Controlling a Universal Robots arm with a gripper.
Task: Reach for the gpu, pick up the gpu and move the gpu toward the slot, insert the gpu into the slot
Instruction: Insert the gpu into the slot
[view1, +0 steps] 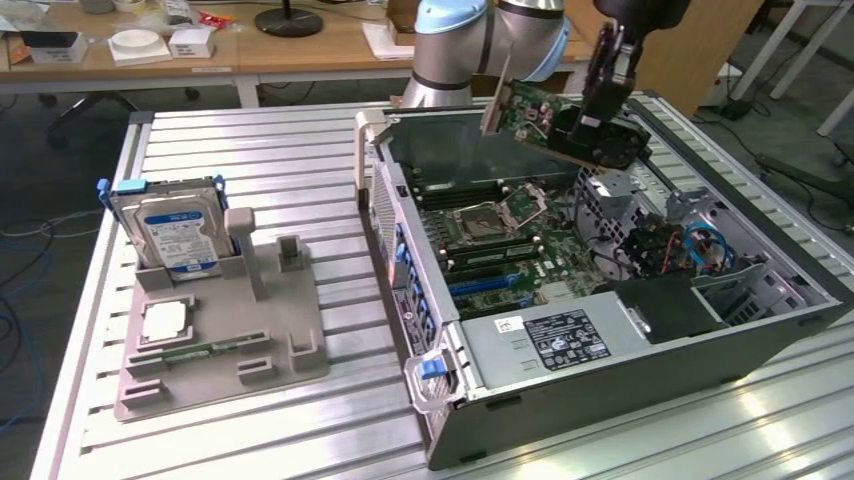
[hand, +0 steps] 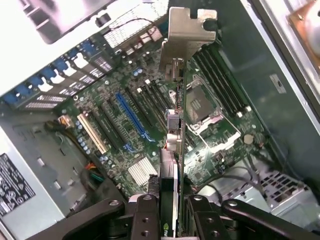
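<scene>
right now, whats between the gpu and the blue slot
Bare air. In the exterior view the gpu, gripped by the fingers, hangs above the open case; the wrist view shows the slot uncovered on the motherboard.

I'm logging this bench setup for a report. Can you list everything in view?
gpu: one, green with metal bracket, held above the open case
slot: one, blue, on the motherboard, empty
motherboard: one, green, inside the case
computer case: one, dark grey, open, exterior view's right
hard drive: one, silver with blue label, upright in the holder
holder: one, grey, on the table, exterior view's left
table: one, silver, slatted, under everything
gripper: one, black, shut on the gpu
arm: one, light blue and grey, behind the case
</scene>
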